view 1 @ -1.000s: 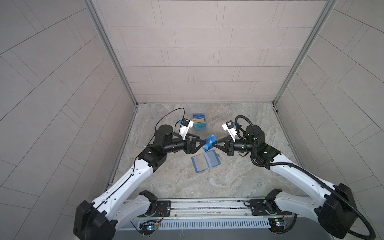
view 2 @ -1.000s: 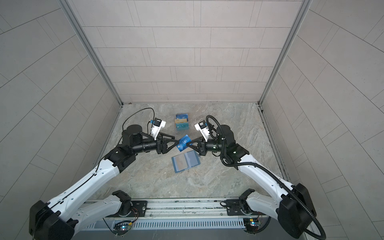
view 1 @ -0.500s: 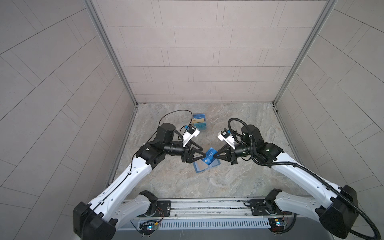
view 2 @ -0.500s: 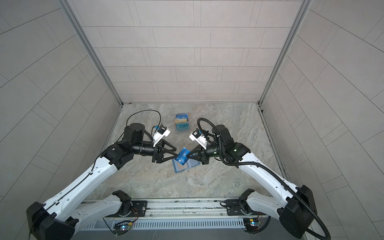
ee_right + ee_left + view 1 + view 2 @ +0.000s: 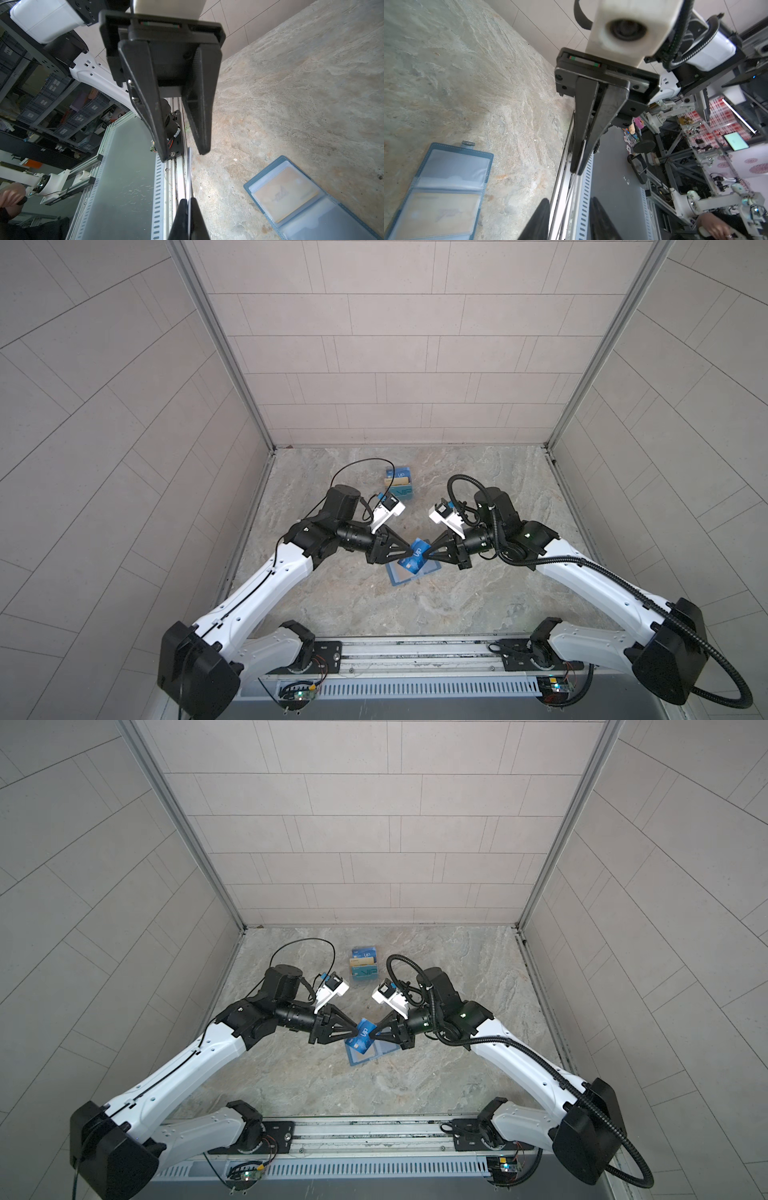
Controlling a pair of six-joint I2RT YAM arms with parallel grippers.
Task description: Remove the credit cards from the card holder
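Note:
The card holder (image 5: 400,577) (image 5: 384,1050) lies open and flat on the stone table. A gold credit card (image 5: 284,193) (image 5: 442,209) sits in one of its clear sleeves. My right gripper (image 5: 424,556) (image 5: 188,200) is shut on a blue credit card (image 5: 417,558) (image 5: 363,1038), held edge-up just above the holder. My left gripper (image 5: 409,552) (image 5: 569,199) faces it from the other side. Its jaws stand apart, one on each side of the card's free end (image 5: 188,176), with a gap to each.
A clear tiered stand (image 5: 400,485) (image 5: 365,965) with several cards stands behind the grippers, towards the back wall. The metal rail (image 5: 415,655) runs along the table's front edge. Tiled walls close in the left, right and back.
Both grippers have come down and towards the front, with the blue card now just over the open holder. The left jaws have narrowed around the card's free end.

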